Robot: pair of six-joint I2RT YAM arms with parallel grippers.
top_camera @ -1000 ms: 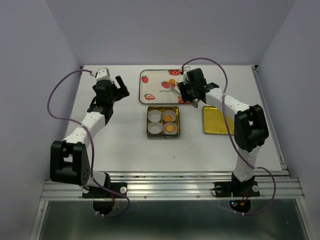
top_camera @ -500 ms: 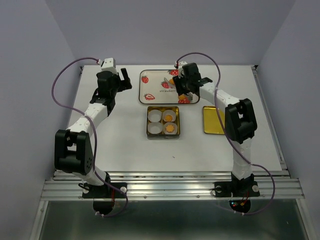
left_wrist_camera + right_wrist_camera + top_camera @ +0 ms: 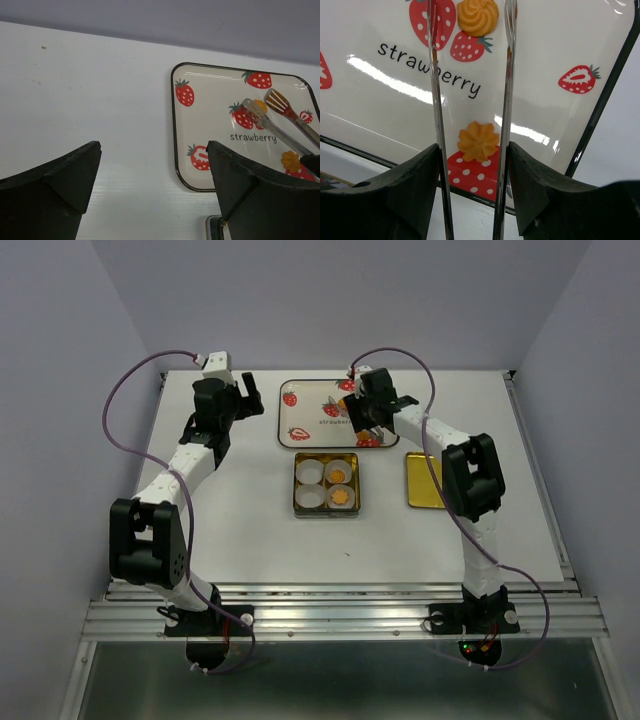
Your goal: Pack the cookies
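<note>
Halfway home here! Two cookies (image 3: 340, 475) sit in the right side of the tin (image 3: 296, 484), and its two left-side paper cups (image 3: 310, 471) are empty. Just behind the tin, on the strawberry tray (image 3: 545, 45), two more lie loose: a near cookie (image 3: 478, 141) and a far cookie (image 3: 477, 15). The right gripper (image 3: 473, 155) pinches the tongs (image 3: 507, 100). Their arms stand apart either side of the far cookie, not yet closed on it. The left gripper (image 3: 154, 150) hangs spread and empty, off to the tin's far left. The gold lid (image 3: 425, 480) lies right of the tin, likely the last job.
</note>
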